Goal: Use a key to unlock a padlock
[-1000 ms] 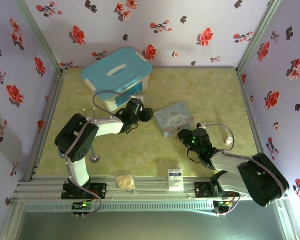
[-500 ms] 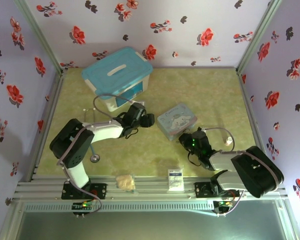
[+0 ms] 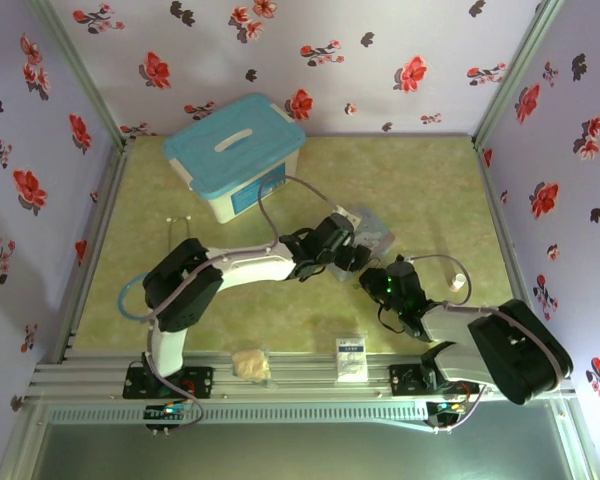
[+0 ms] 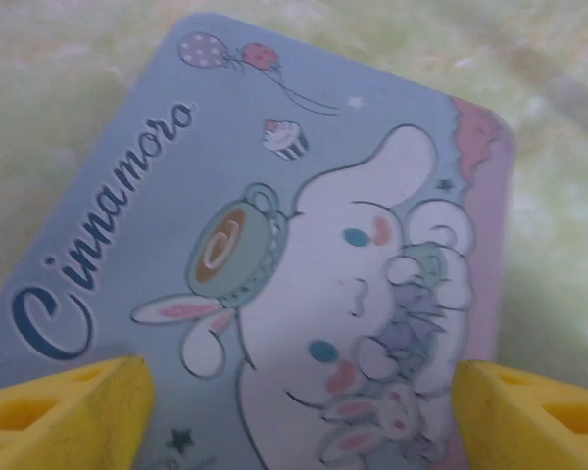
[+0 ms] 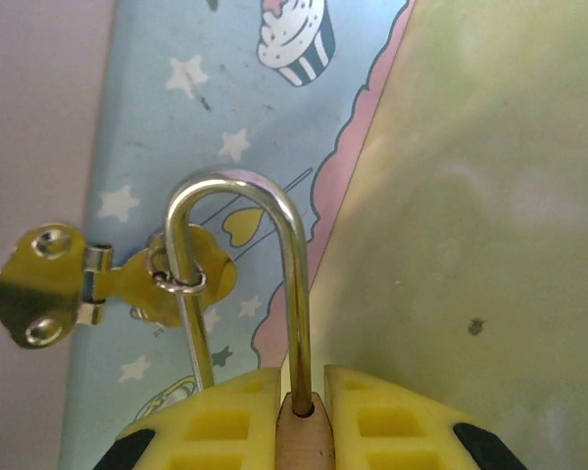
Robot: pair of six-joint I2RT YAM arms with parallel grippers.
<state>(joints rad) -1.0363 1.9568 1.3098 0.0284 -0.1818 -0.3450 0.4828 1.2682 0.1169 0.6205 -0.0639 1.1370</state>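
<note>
The padlock [image 5: 304, 446] has its brass body pinched between the yellow fingers of my right gripper [image 5: 302, 392], which is shut on it. Its silvery shackle [image 5: 296, 284] arches upward and passes through a small ring on the gold hasp [image 5: 127, 284] of the pale blue cartoon tin [image 5: 176, 117]. My left gripper [image 4: 299, 421] hovers open just above the tin's lid [image 4: 274, 245], one yellow fingertip [image 4: 69, 411] at each lower corner of its view. From above, the left gripper [image 3: 348, 255] covers the tin [image 3: 378, 228] and the right gripper [image 3: 372, 280] sits at the tin's near edge. The key is out of view.
A blue-lidded storage box [image 3: 235, 150] stands at the back left. A small white carton [image 3: 352, 357] and a beige lump [image 3: 250, 365] lie by the front rail. Blue tubing [image 3: 128, 298] curls at the left, and a small white container stands at the right. Floral walls close three sides.
My left arm has swung right from beside the storage box to over the tin, and its jaws have widened. The right gripper has stayed put on the padlock.
</note>
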